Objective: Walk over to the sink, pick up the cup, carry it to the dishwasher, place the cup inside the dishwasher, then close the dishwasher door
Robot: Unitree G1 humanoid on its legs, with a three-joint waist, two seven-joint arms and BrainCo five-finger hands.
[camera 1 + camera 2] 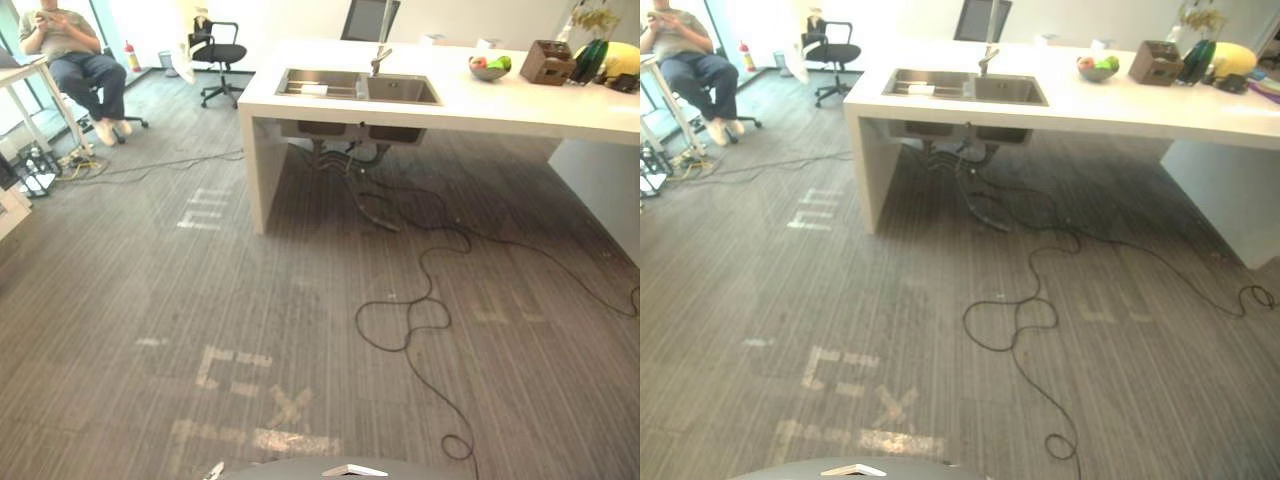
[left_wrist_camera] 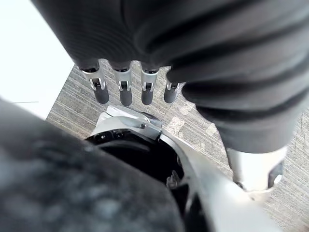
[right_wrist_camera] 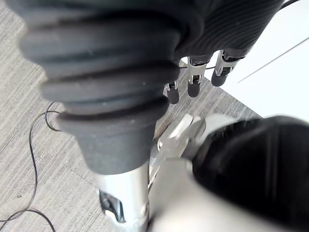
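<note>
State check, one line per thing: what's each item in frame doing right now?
left hand: open, holding nothing
right hand: open, holding nothing
sink: pale thing lying in its left basin
fruit bowl: upright on the counter, holding fruit
office chair: unoccupied
person: seated

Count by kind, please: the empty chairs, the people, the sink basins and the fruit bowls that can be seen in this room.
Empty chairs: 2, the black office chair and the dark chair behind the counter
Seated person: 1
Sink basins: 2, the left basin and the right basin
Fruit bowl: 1
Total: 6
</note>
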